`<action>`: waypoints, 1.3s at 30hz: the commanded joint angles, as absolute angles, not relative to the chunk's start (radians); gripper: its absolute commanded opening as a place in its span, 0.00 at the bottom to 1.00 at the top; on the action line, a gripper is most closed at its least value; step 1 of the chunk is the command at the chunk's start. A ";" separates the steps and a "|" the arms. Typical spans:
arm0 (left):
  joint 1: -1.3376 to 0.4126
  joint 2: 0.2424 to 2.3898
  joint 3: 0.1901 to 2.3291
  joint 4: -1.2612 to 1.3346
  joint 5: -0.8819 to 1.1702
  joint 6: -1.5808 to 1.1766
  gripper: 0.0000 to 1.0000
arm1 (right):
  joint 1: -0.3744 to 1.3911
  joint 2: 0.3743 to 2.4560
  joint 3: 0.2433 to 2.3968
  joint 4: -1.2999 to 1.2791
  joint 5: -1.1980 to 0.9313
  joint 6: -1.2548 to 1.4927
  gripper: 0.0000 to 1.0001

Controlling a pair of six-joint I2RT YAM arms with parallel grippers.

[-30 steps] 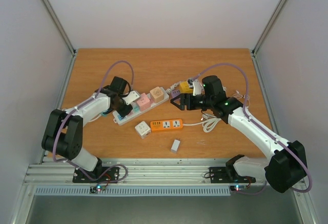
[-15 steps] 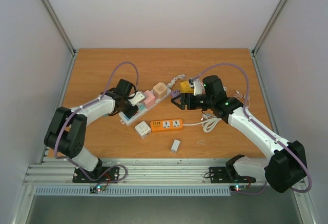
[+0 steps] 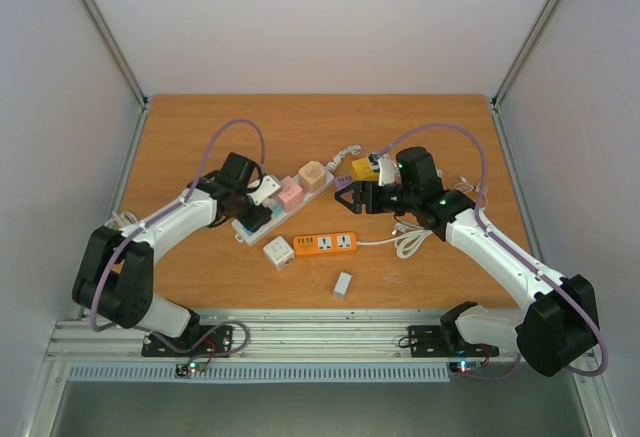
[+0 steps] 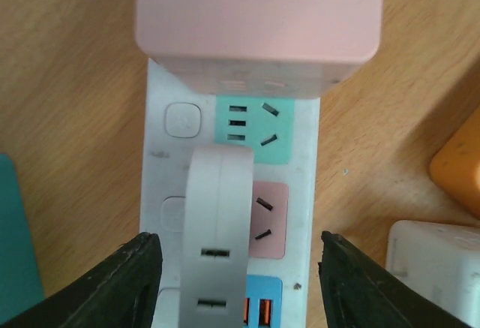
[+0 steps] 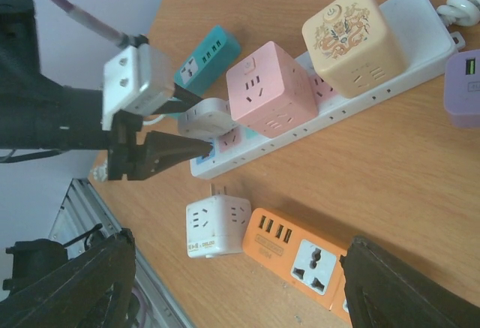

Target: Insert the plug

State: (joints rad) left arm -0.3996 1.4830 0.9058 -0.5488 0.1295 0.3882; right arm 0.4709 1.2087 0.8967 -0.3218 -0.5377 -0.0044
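The white plug (image 4: 219, 230) is standing upright on the white power strip (image 4: 306, 193), sitting at the pink socket (image 4: 268, 219), just below the green socket (image 4: 253, 129) and near the pink cube adapter (image 4: 259, 20) that is occupying the next position. In the wrist view its base is hiding the contact area, so it appears seated, but full insertion cannot be confirmed.

The left gripper (image 4: 240, 249) is straddling the plug with its fingers (image 4: 120, 287) parted, a gap showing on each side, gripping nothing. The right gripper (image 3: 345, 197) is hovering well apart from the plug, near the far end of the strip, its fingers spread wide and carrying nothing.

Hazards at this stage:
- A finger is sitting close to the plug's side; any sideways drift during retreat is likely to catch it and lever it out of the socket.
- Nothing is holding the strip down on the table (image 3: 300, 127), so a further downward push is liable to slide or pivot it.
- If the prongs are only partly engaged, the tall narrow body is prone to tipping toward the pink cube adapter
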 commanded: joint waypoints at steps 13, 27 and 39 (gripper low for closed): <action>-0.394 1.420 0.979 -0.656 0.194 0.367 0.50 | 0.465 1.206 0.904 -0.326 -0.545 -0.002 0.76; -0.365 1.231 1.063 -0.653 0.062 0.207 0.77 | 0.529 1.239 0.959 -0.456 -0.402 -0.018 0.79; -0.323 1.031 1.110 -0.821 -0.085 -0.306 0.99 | 0.928 1.519 1.192 -0.638 0.013 -0.071 0.82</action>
State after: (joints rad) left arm -0.3405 1.0634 1.0946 -0.7425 -0.0399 -0.0887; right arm 0.8330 1.4368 1.1042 -0.5529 -0.1623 -0.0376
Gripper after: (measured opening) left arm 0.994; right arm 0.821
